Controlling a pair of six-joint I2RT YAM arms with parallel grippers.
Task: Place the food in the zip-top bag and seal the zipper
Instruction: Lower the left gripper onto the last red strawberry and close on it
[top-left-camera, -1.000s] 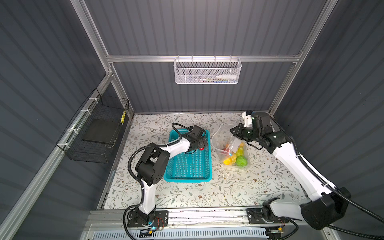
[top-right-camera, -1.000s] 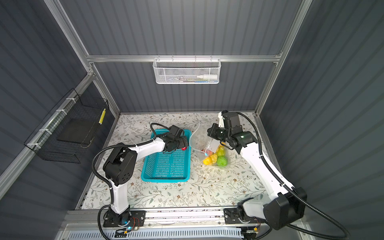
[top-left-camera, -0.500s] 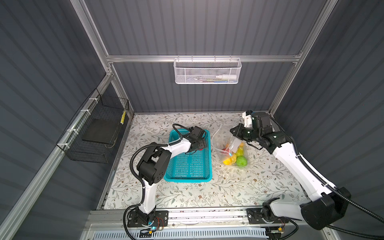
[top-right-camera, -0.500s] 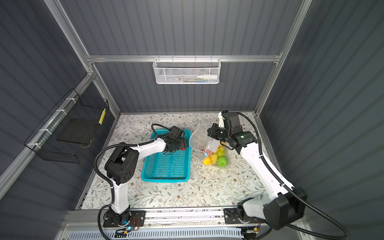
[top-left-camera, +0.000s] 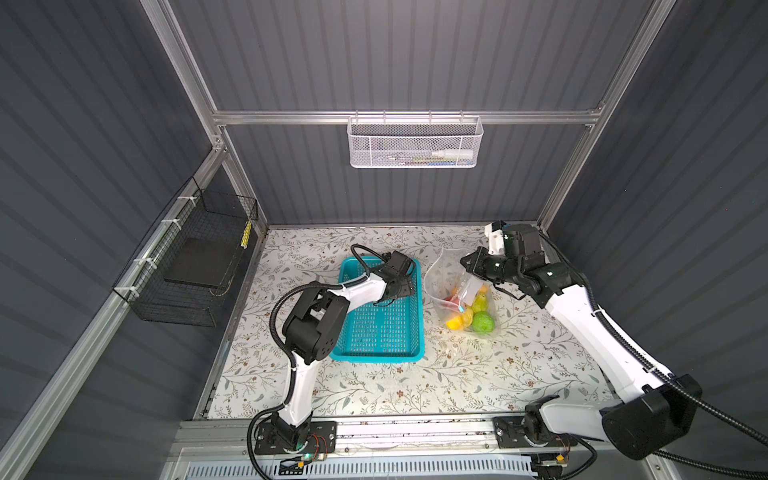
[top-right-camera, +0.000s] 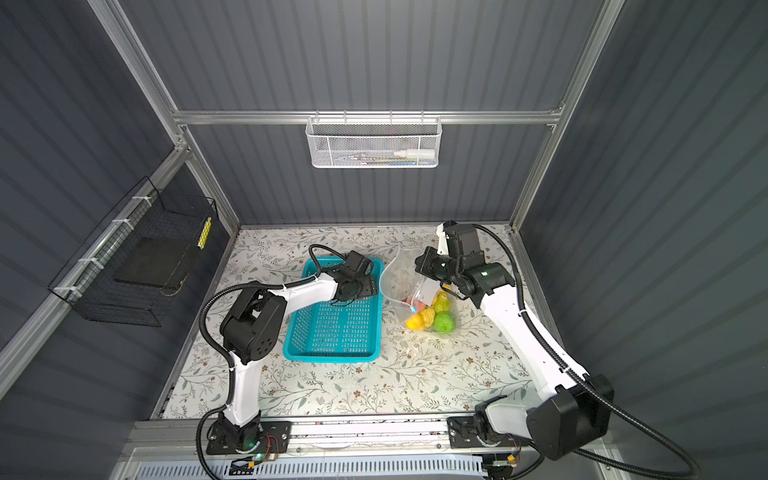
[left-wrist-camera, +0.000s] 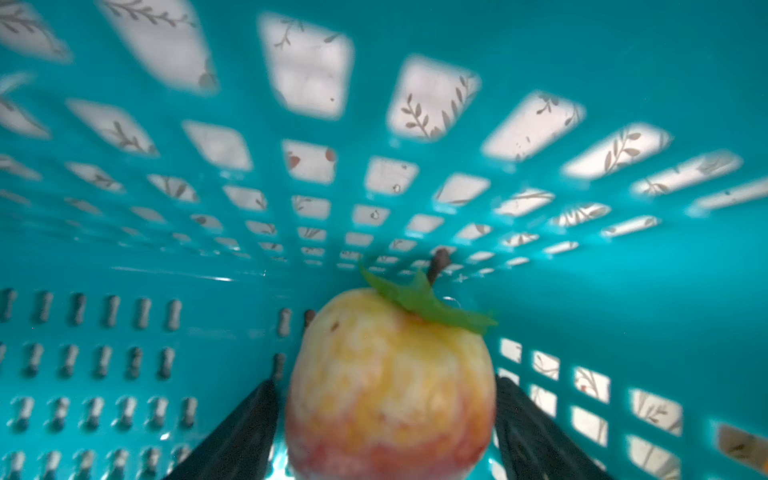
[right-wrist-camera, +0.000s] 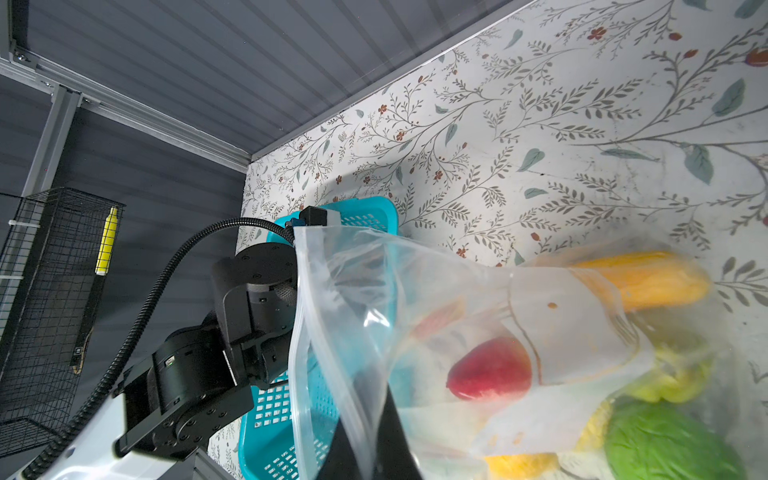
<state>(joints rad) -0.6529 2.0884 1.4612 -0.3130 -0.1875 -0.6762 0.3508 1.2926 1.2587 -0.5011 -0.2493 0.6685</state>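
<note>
Probably light and rigid, the toy fruit (left-wrist-camera: 388, 365) lies in the basket (left-wrist-camera: 623, 62) between wide jaws of the left tool (left-wrist-camera: 384, 386), grip uncertain; take its belly. Right tool (top-left-camera: 467, 262), closed, pinches the limp zip-top bag (top-left-camera: 440, 274) by its rim

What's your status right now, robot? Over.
Left gripper straddles peach in basket, grip unclear. Right gripper shut on bag rim, mouth open, fruits inside. Only basket wall between peach and bag.

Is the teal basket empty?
No, in the left wrist view a yellow-and-red toy fruit with a green leaf sits inside the teal basket.
</note>
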